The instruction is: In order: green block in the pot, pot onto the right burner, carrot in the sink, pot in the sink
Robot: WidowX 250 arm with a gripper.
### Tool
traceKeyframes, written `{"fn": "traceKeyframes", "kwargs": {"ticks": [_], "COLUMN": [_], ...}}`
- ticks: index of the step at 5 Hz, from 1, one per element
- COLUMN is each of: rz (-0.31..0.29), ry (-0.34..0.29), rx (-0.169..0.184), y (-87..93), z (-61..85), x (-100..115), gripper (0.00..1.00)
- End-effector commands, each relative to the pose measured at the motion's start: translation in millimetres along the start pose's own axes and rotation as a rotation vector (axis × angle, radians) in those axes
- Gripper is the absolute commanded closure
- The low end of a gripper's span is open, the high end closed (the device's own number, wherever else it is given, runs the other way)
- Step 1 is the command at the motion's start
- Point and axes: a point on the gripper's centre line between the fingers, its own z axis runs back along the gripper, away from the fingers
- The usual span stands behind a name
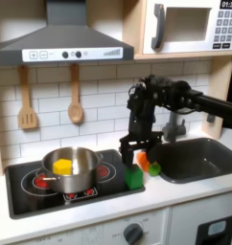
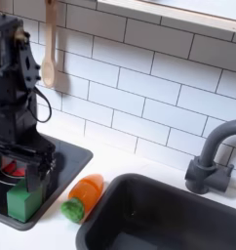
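Green block [image 1: 134, 178] at cooktop edge, orange carrot [image 2: 83, 193] beside grey sink [image 1: 195, 158], silver pot [image 1: 72, 169] on burner

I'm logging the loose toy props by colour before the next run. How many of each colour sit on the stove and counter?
Green: 1, the green block
Orange: 1, the carrot
Silver: 1, the pot
Yellow: 1, the yellow piece inside the pot
Total: 4
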Motion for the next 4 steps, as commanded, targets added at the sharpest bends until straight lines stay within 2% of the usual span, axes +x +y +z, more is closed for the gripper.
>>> {"fn": "traceKeyframes", "kwargs": {"ticks": [1, 3, 4], "rz": [0.008, -0.005, -0.001], "ry": [0.015, 0.039, 0.071], "rx": [0.026, 0.022, 0.015], "y": [3.1, -1.9, -3.3], "z": [-10.4, -22.4, -32.8], "x": [3.9, 10.2, 9.6], "gripper": [0.0, 0.0, 0.0]}}
